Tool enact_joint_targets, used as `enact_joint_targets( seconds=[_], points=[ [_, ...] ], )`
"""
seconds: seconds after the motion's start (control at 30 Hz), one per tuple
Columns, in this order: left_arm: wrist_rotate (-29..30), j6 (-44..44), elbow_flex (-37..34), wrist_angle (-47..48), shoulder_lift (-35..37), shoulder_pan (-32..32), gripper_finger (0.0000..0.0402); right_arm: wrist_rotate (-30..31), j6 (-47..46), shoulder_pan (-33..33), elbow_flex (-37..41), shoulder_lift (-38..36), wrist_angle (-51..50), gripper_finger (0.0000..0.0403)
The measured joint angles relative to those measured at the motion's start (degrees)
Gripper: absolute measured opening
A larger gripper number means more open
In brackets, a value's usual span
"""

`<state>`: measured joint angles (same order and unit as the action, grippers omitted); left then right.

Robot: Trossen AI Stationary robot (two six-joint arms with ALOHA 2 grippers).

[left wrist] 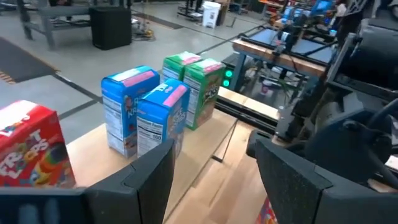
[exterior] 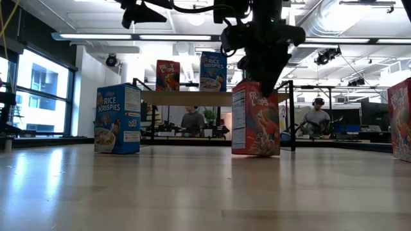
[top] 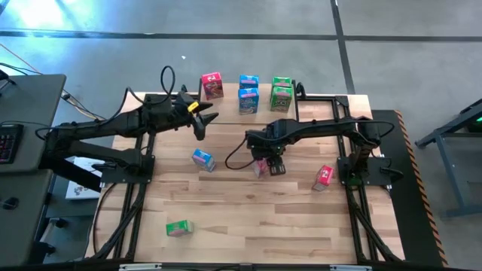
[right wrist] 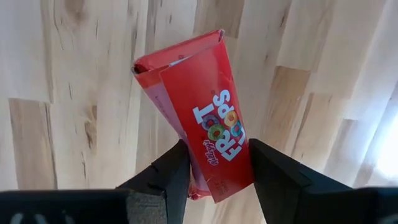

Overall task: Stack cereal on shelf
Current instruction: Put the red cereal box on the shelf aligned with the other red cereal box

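Observation:
The shelf [exterior: 186, 98] stands at the table's far edge and bears a red cereal box [top: 212, 85], two blue ones [top: 248, 99] and two green ones [top: 281, 98], all upright. My right gripper [right wrist: 214, 180] is at mid-table, shut on a red Froot Loops box [exterior: 255, 119]. My left gripper [top: 207, 123] hovers open in front of the shelf's left part, above the table, with nothing between its fingers [left wrist: 149, 180]. Loose on the table are a blue box [top: 202, 159], a red box [top: 324, 176] and a green box [top: 179, 228]. My right gripper pinches the red box's top end [right wrist: 211, 177] between its two fingers. The fingers come from above and point down. The box stands below them, slightly tilted, with its bottom end [exterior: 255, 153] down at the table top.
The blue Rice Krispies box [exterior: 119, 119] stands upright left of the held box. The other red box [exterior: 401, 119] stands to its right. Black arm frames run along both table sides. People sit at desks in the room beyond the table.

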<state>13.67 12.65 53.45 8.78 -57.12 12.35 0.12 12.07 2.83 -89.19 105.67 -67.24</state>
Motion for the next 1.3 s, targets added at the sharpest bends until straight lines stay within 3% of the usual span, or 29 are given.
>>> enact_joint_targets(
  seconds=[0.27, 0.5, 0.83, 1.3],
  points=[
    [-4.31, -7.35, 0.00, 0.14, 0.00, -0.96, 0.0216, -0.27, -5.47, -0.96, -1.10, -0.58, -0.03, 0.0147],
    [-4.21, -9.81, 0.00, 0.33, 0.00, -2.57, 0.0216, -0.21, -11.07, -1.38, -8.75, -0.72, -0.89, 0.0147],
    [-6.40, -7.81, 0.00, 0.35, 0.00, -5.15, 0.0216, -0.16, -17.81, -1.38, -18.77, -0.76, -2.58, 0.0147],
    [-11.63, -7.84, 0.00, 0.44, -1.03, -9.37, 0.0216, -0.15, -22.73, -1.38, -21.79, -0.76, -0.56, 0.0147]
  ],
)
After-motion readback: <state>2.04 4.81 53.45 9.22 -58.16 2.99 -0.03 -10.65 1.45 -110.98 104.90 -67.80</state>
